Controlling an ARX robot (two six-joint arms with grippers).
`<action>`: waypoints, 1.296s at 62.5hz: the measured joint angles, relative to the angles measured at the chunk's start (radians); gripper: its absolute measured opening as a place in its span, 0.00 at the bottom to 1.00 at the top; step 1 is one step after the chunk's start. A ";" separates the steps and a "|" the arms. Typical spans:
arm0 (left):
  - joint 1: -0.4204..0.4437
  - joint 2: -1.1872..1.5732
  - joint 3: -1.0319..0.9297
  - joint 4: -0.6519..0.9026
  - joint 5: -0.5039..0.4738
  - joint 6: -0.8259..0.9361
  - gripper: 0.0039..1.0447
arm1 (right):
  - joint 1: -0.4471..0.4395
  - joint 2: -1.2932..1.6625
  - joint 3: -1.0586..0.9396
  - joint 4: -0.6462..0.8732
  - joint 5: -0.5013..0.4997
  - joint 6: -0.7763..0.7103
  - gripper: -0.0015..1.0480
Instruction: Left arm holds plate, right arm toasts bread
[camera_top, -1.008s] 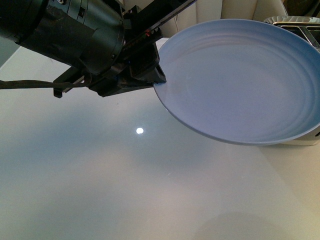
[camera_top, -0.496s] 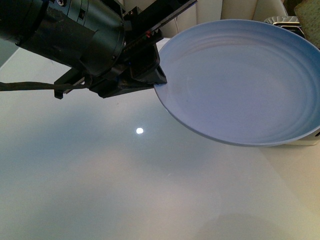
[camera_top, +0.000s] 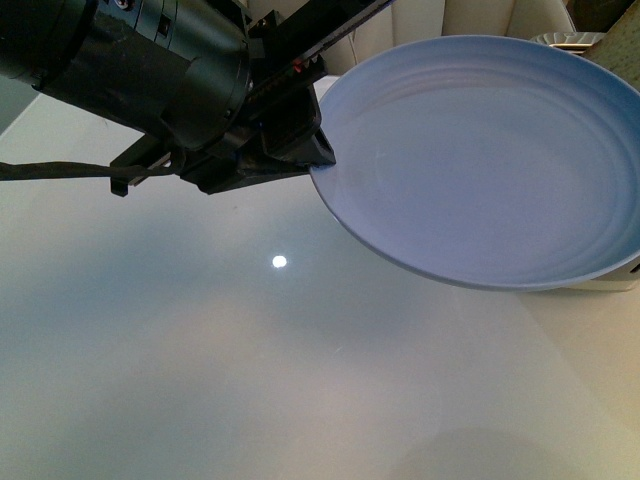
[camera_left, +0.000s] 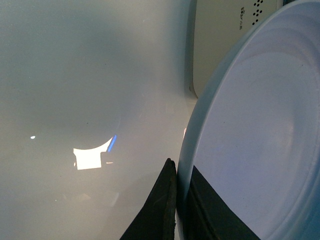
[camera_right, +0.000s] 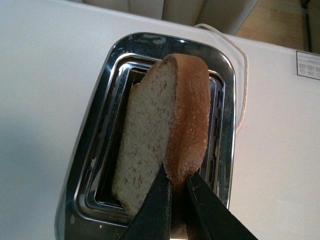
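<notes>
Tool, left (front view): the left tool is clenched on the rim of the plate, one black jaw on each face of the edge.
Plate (front view): pale blue, with nothing on it. It is held off the counter at a slight tilt and hides most of the toaster behind it.
Right arm (front view): out of sight.
Grip (left wrist view): the plate's rim runs down between the two jaws, so the hold looks narrow, on the edge only.
Surroundings (left wrist view): the toaster's white side stands just beyond the plate, and the glossy counter is below.
Tool, right (right wrist view): the right tool is grasping the bread by its crust edge, jaws closed on either face.
Bread (right wrist view): the slice stands on edge over the toaster's chrome top, with its lower part at the slot. It leans across the opening, and I cannot tell whether it is clear of it.
Cable (right wrist view): the cable trails off behind the toaster, clear of the slots.
Step in hand: the crumb looks pale, but I judge this to be taking the slice out of the toaster.
Next move calls for: lifting the slice clear of the slot, lowering it onto the plate, then releasing it. The left arm need only hold the plate level and near.
</notes>
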 joint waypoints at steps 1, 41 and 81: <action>0.000 0.000 0.000 0.000 0.000 0.000 0.03 | 0.000 0.002 0.000 -0.001 0.001 -0.002 0.03; 0.000 0.000 0.000 0.000 0.001 -0.003 0.03 | 0.026 0.024 -0.009 0.014 0.010 -0.036 0.35; 0.000 0.000 0.000 0.000 0.000 -0.003 0.03 | -0.008 -0.050 -0.092 0.070 -0.029 0.021 0.91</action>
